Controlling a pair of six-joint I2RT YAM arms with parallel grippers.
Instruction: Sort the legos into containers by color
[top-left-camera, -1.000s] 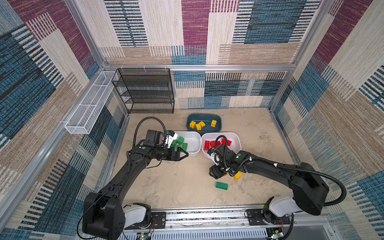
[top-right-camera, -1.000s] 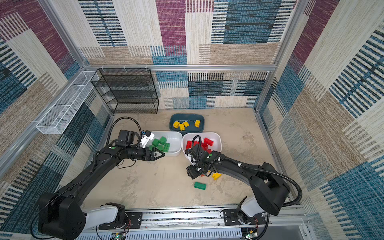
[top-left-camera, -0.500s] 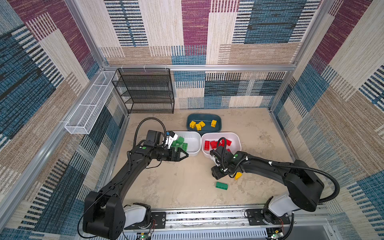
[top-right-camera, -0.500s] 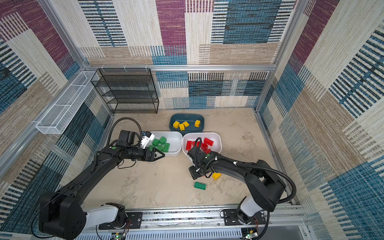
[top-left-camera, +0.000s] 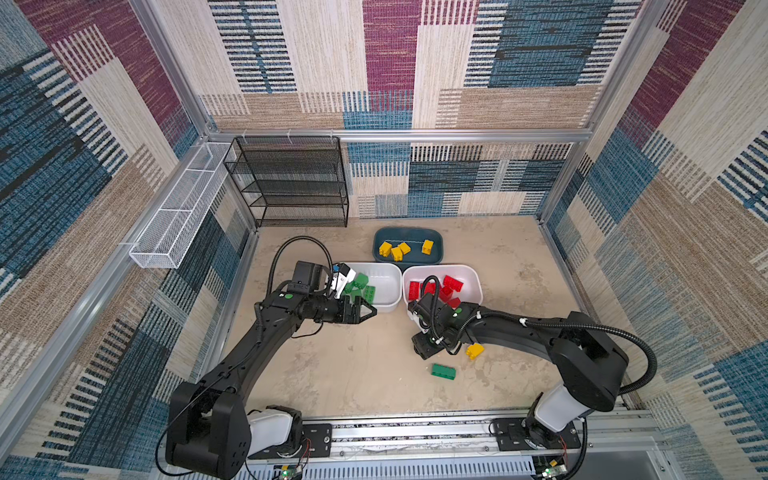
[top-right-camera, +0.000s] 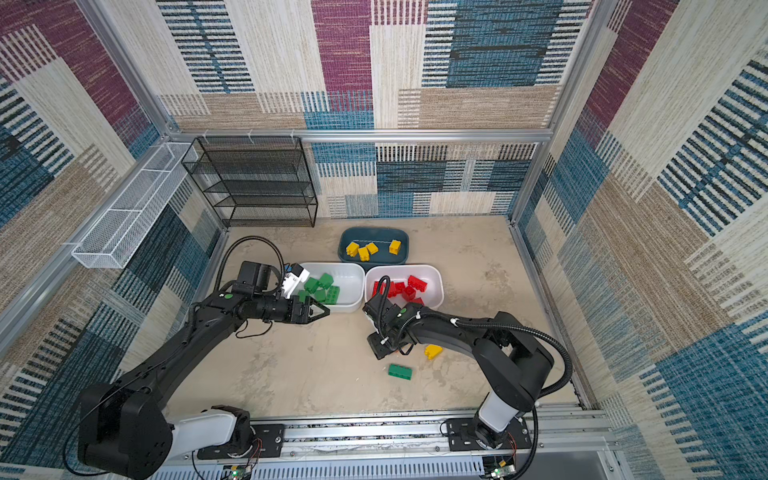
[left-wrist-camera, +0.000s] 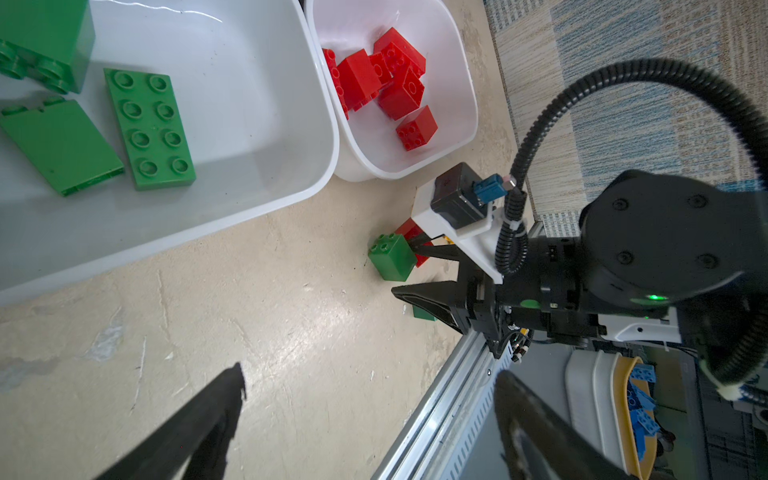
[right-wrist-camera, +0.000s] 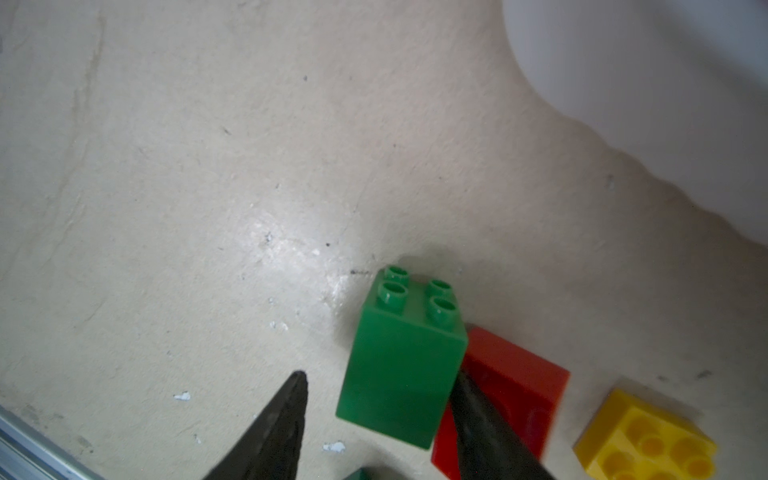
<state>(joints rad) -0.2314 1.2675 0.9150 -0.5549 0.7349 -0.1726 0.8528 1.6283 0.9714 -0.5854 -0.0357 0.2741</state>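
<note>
Scuffed beige bench (top-left-camera: 332, 374) floors a cell walled in patchwork fabric. Just off its middle, toward 5 o'clock, a square green brick (right-wrist-camera: 401, 361) lies on its side on the bench; the wrist views show it (left-wrist-camera: 392, 255), while both top views hide it under the right arm's wrist. The right gripper (right-wrist-camera: 378, 376) straddles it with its jaws open: one finger (right-wrist-camera: 478, 424) touches the brick's side, and the other (right-wrist-camera: 274, 428) stands just clear. A red brick (right-wrist-camera: 511, 386) lies flat just beside the green one, behind the touching finger.

In both top views a yellow brick (top-left-camera: 474, 350) (top-right-camera: 433, 351) lies at 3 o'clock of that gripper (top-left-camera: 424, 349). A long green brick (top-left-camera: 443, 371) (top-right-camera: 400, 371) lies at 5 o'clock.

At 12 o'clock sits the tub of red bricks (top-left-camera: 473, 276). Touching it at 9 o'clock is the tub of green bricks (top-left-camera: 390, 270). The teal tub (top-left-camera: 409, 232), at 12 o'clock of both, holds four yellow bricks.

The left gripper (top-left-camera: 372, 311) sits at the green tub's 6 o'clock rim, its jaws spread wide and empty (left-wrist-camera: 370, 372).

A black mesh rack (top-left-camera: 291, 178) stands in the bench's 11 o'clock corner. A white wire basket (top-left-camera: 178, 216) hangs on the wall at 9 o'clock.
</note>
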